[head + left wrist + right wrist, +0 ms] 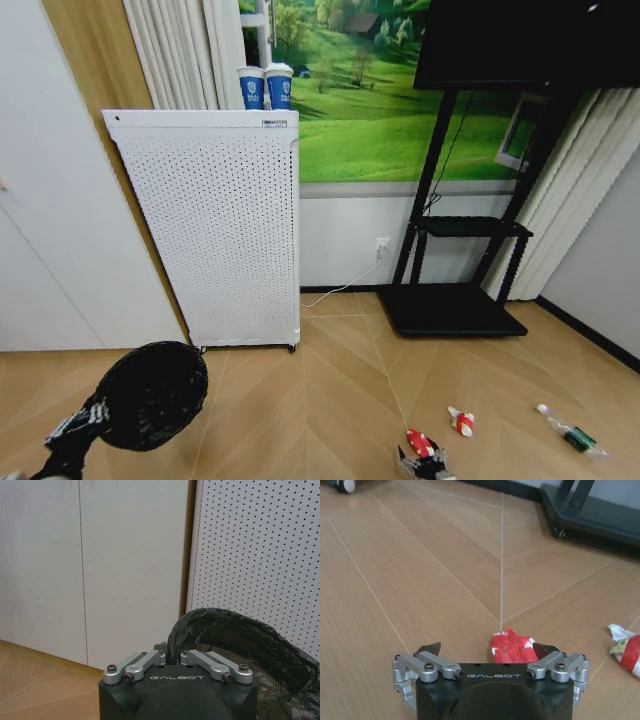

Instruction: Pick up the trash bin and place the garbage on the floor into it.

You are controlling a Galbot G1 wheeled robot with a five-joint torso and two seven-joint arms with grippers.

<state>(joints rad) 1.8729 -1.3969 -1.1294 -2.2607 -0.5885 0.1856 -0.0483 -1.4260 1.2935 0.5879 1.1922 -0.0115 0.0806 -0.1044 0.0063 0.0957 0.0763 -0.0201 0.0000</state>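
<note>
The trash bin [150, 395], black mesh with a dark liner, hangs tilted above the floor [330, 390] at the lower left. My left gripper [78, 424] is shut on its rim; the left wrist view shows the gripper [170, 655] pinching the lined rim of the bin [240, 640]. The garbage lies at the lower right: a red-and-white wrapper [420, 442], a second one [461, 421] and a clear bottle with a green label [572, 432]. My right gripper [422, 465] is low over the first wrapper [512, 647], open [489, 649], the wrapper between its fingers. The second wrapper [627, 650] lies apart.
A tall white perforated appliance [215, 230] on casters stands behind the bin, with two blue-and-white cups [265, 88] on top. A black stand [450, 310] with a flat base sits at the back right; its base [595, 510] lies beyond the wrapper. A white cable [335, 293] trails along the wall.
</note>
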